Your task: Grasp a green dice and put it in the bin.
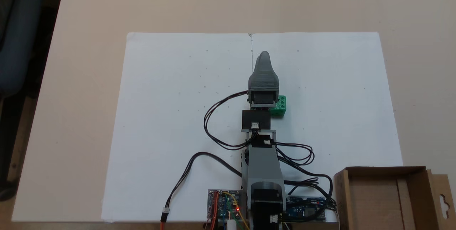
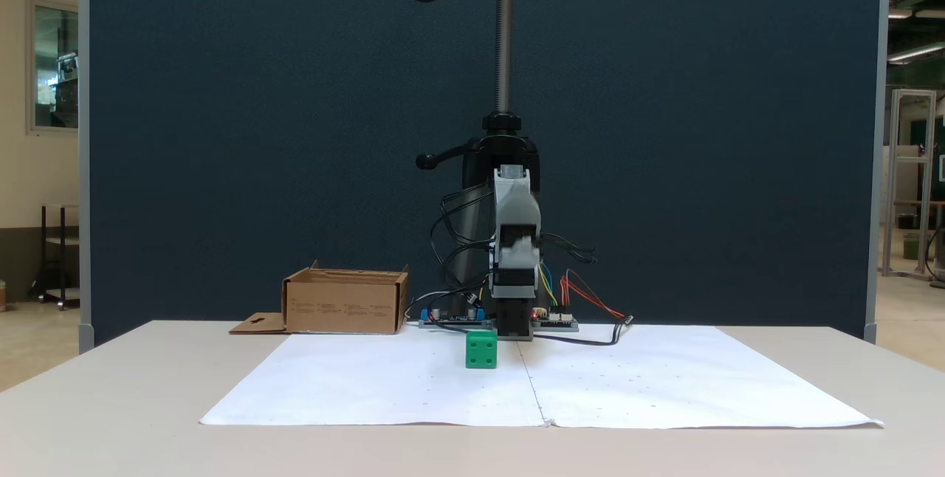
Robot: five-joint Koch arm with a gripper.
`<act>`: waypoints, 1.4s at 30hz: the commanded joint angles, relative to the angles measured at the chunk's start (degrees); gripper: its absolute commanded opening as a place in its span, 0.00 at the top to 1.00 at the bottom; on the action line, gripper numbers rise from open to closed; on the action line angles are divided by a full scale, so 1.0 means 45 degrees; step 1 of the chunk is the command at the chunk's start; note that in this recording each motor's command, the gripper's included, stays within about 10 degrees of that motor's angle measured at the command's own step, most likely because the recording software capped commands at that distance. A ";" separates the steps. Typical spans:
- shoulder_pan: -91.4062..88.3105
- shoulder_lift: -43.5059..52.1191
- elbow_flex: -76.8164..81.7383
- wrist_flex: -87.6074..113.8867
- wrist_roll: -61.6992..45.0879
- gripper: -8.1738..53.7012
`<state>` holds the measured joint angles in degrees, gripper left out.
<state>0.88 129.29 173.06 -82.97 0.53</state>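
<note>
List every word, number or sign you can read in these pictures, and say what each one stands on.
No text can be read.
Cardboard box: rows of small dark print on its front wall, too small to read.
Green dice: pip dimples, no writing.
Circuit boards: markings too blurred to read.

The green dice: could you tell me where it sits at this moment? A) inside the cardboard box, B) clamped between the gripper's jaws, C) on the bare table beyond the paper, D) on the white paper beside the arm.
D: the green dice rests on the white paper, under the raised arm and apart from the bin, with the gripper well above it.
</note>
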 commanded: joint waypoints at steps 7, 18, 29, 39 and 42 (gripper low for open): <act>0.0391 0.1348 -0.3496 0.7378 0.0059 0.16; -0.0078 0.0840 -0.8223 1.6851 0.0137 0.18; -0.0898 -0.0176 -1.2461 2.5601 0.0117 0.17; -0.1035 -0.1309 -1.3887 3.0566 -0.1191 0.14; -0.0664 -0.1328 -1.3926 3.0547 -0.1855 0.13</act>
<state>-2.11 122.96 113.55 53.17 -1.41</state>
